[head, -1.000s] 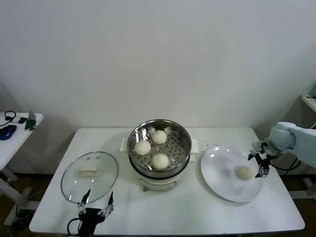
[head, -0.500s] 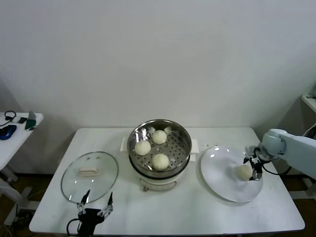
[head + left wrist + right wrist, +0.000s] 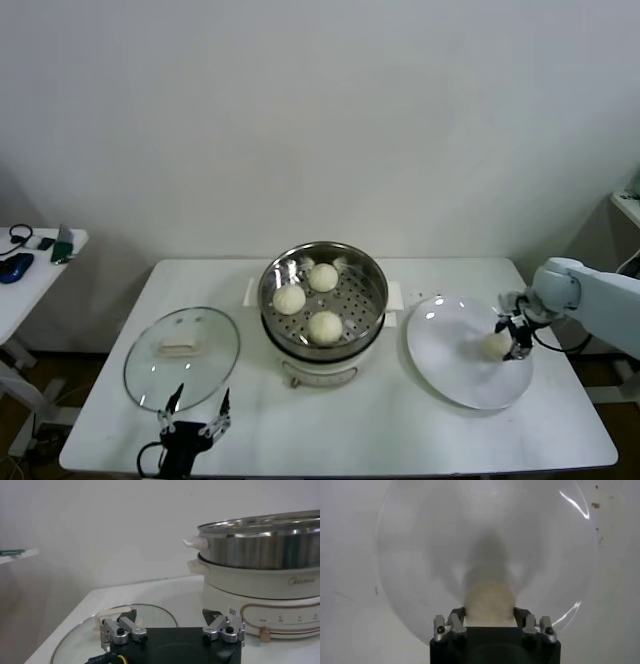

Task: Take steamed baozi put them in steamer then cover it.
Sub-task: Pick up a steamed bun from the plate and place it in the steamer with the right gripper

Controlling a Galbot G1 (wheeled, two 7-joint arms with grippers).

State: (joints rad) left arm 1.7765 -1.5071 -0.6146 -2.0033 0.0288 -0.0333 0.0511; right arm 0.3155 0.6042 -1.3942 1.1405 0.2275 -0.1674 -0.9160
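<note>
**Last bun going into the claw on the plate**

The white table (image 3: 340, 420) is carrying everything: the steamer (image 3: 372, 275) is sitting at its middle on its cream pot base, the white plate (image 3: 450, 360) is lying to the robot's right of it, and the cover (image 3: 150, 370) is resting flat on the table to the robot's left, well apart from the pot. Three steamed baozi (image 3: 325, 326) are already lying on the perforated floor of the steamer. The fourth bun (image 3: 496, 344) is sitting on the far right part of the plate.

The right gripper (image 3: 514, 336) is working at that bun. In the right wrist view the bun (image 3: 489, 602) is lying squarely between the two fingers (image 3: 451, 621), which are standing just beside its flanks; they seem to be closing around it, though I cannot tell whether the pads are actually pressing the dough yet. The left gripper (image 3: 193, 418) is waiting at the near edge of the table, just in front of the cover, with its fingers spread apart.

To do this step well, I judge the squeeze should be gentle and even, since soft dough will dent or squirt out sideways under a hard pinch. The grip should be sitting low on the bun's widest part, and the lift should be going straight up before swinging toward the open spot in the steamer, clear of its steel rim and the three buns inside.
</note>
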